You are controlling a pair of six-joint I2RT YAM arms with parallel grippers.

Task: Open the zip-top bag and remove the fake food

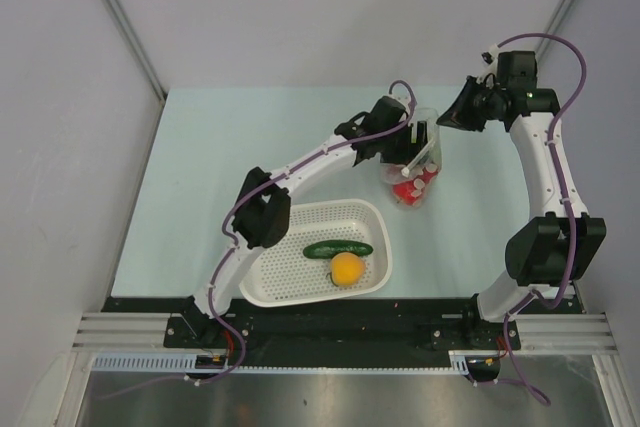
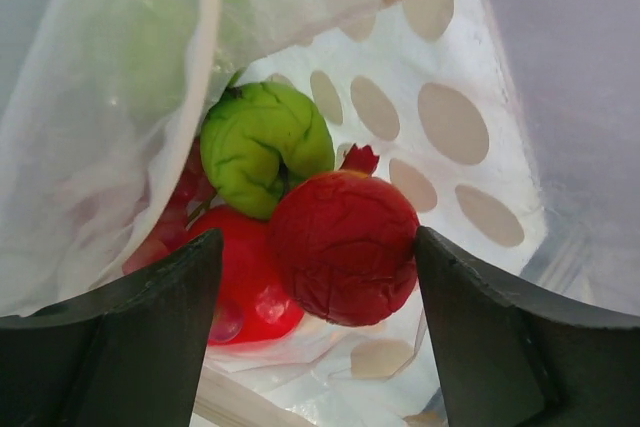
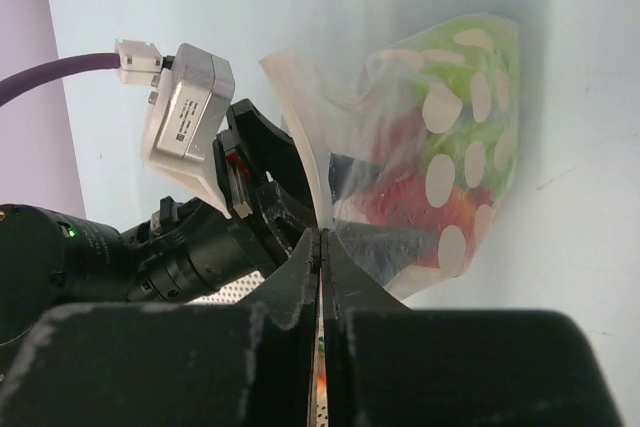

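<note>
**While the bag is held open, fruit sits inside**

As I look down from the top camera, the zip-top bag (image 1: 418,182) is on the pale surface (image 1: 200,177), just past the white basket (image 1: 285,257) and between my two arms. It is see-through with white round spots on it.

My right gripper (image 3: 321,247) is pressed together on the thin edge of the bag's mouth, pinching it. My left gripper (image 2: 318,242) is down inside the bag with its two black fingers (image 2: 130,347) spread wide. A wrinkly red fruit (image 2: 345,247) sits between them. It touches one finger, and there is a gap at the other, so nothing is being squeezed. A bumpy green fruit (image 2: 265,147) rests just behind the red one, and a smooth red round fruit (image 2: 245,292) lies under them (more red bits are behind the plastic, too blurry to name).

Over in the basket, a dark green cucumber (image 1: 338,248) lies flat, and an orange fruit (image 1: 347,268) sits right beside it, touching.
</note>
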